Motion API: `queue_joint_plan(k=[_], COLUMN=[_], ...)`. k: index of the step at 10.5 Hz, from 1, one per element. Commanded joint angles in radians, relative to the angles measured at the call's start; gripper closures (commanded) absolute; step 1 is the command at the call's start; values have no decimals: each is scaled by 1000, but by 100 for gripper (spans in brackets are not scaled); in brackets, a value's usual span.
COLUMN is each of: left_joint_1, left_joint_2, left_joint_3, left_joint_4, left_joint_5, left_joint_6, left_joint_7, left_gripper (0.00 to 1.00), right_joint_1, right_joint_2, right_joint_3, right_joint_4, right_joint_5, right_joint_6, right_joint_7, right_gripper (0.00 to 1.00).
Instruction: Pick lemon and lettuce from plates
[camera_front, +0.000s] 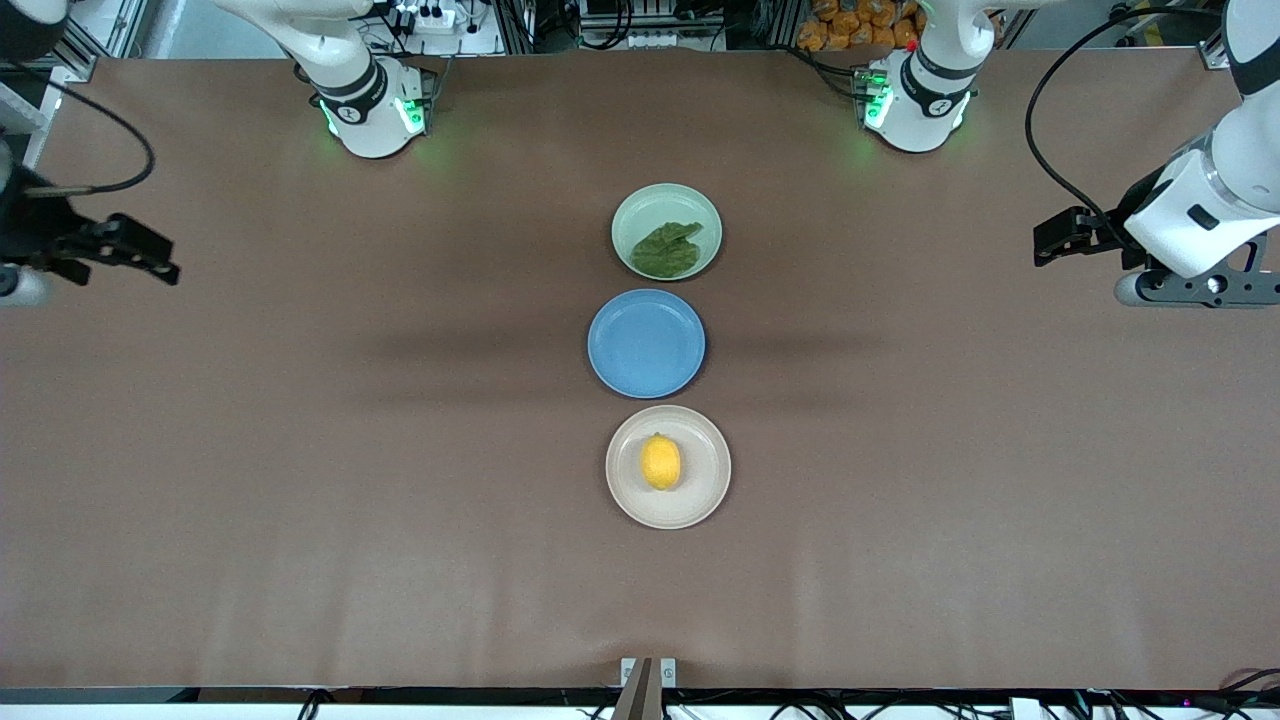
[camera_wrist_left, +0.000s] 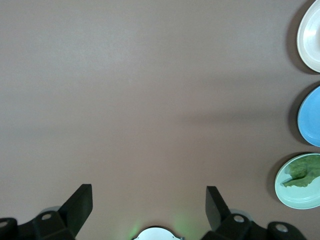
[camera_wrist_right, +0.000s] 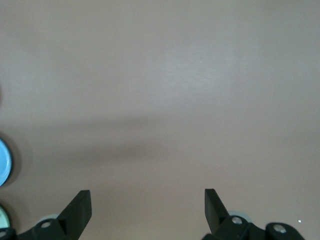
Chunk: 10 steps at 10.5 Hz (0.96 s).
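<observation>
Front view: three plates in one row at mid-table. Nearest the camera, one beige plate bearing one lemon; next, one blue plate, bare; farthest, one mint plate bearing one lettuce leaf. Two grippers, fingers spread, holding nothing: left gripper and right gripper over the table's two ends, well apart from all three plates.
</observation>
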Motion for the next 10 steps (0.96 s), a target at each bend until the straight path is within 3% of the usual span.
queue_joint_plan(k=[1, 3, 10], left_joint_1=[4, 3, -1], left_joint_2=[-3, -3, -3], left_joint_3=[0, 0, -2], left_joint_4=[-4, -2, -1], left_joint_5=[-11, -9, -8], left_joint_6=[5, 5, 6], left_joint_7=[26, 26, 26], left_gripper=[0, 0, 0], right_joint_1=[-26, -19, 1], right_joint_2=[-15, -25, -24], right_joint_3=[-13, -5, -7], right_joint_4=[3, 6, 0], right_joint_5=[51, 123, 126], right_joint_6=[-9, -24, -58], right_joint_7=[8, 15, 17], right_gripper=[0, 0, 0])
